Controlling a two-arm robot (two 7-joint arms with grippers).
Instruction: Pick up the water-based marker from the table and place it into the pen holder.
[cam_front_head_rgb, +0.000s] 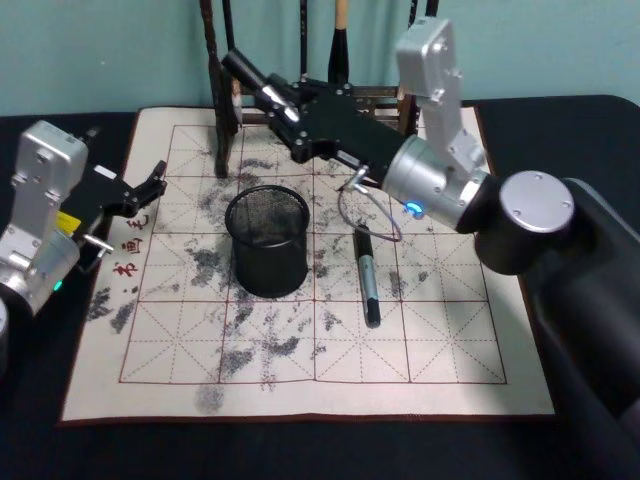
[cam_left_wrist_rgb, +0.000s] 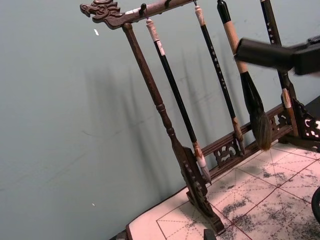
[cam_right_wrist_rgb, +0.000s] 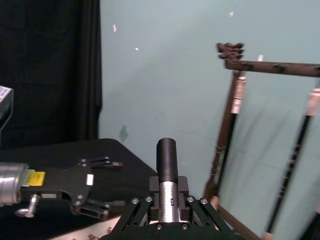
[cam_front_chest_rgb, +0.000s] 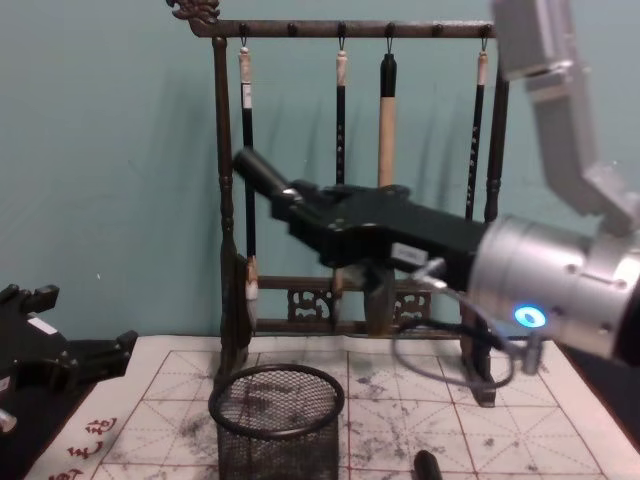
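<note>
- The marker (cam_front_head_rgb: 255, 82) is off the worktop (cam_front_head_rgb: 300, 450) and clamped in the right hand (cam_front_head_rgb: 285, 110). The fingers are closed on its silver barrel, and the black cap sticks out toward about 10 o'clock, tilted up a bit.
- From the head view it hangs at roughly 12 o'clock of the pen holder (cam_front_head_rgb: 270, 265), higher than the rim and a little behind it, so it's not over the mouth yet.
- To my eye this is the carry-and-line-up bit. I'd bring the hand back toward 6 o'clock until the marker sits over the opening, tip it closer to upright, then lower an end past the rim before letting go.
- Watch the brush rack (cam_front_head_rgb: 220, 100) just behind at 12 o'clock, because swinging the wrist could clip a hanging brush.
- A second pen (cam_front_head_rgb: 368, 285) lies on the mat (cam_front_head_rgb: 450, 340) at about 3 o'clock of the holder, untouched.
- The left hand (cam_front_head_rgb: 155, 187) is parked out at 9 o'clock, fingers spread, holding nothing.
</note>
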